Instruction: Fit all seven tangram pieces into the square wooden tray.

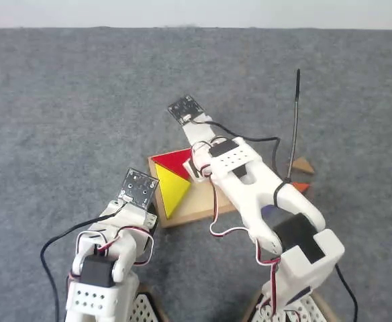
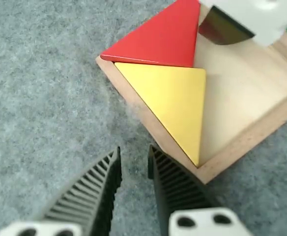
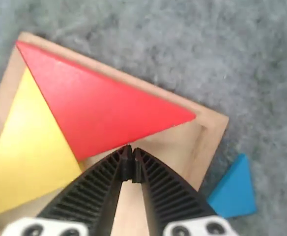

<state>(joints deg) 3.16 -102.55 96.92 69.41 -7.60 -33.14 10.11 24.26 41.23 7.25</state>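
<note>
Left arm (image 1: 109, 265): lower left of high view, folded, wrist pointing up-frame. Left gripper (image 2: 133, 153): fingers narrowly parted. Right arm (image 1: 263, 194): lower right, stretched toward centre. Right gripper (image 3: 132, 152): fingertips pressed together.

red triangle (image 2: 165, 39), yellow triangle (image 2: 175, 101) flat in tray (image 2: 242, 93).

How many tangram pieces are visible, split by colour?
red triangle: 1, in the tray
yellow triangle: 1, in the tray
blue triangle: 1, on the carpet beside the tray
orange piece: 1, on the carpet
tan piece: 1, on the carpet
green piece: 1, partly in view
purple piece: 1, partly in view
Total: 7 visible
</note>
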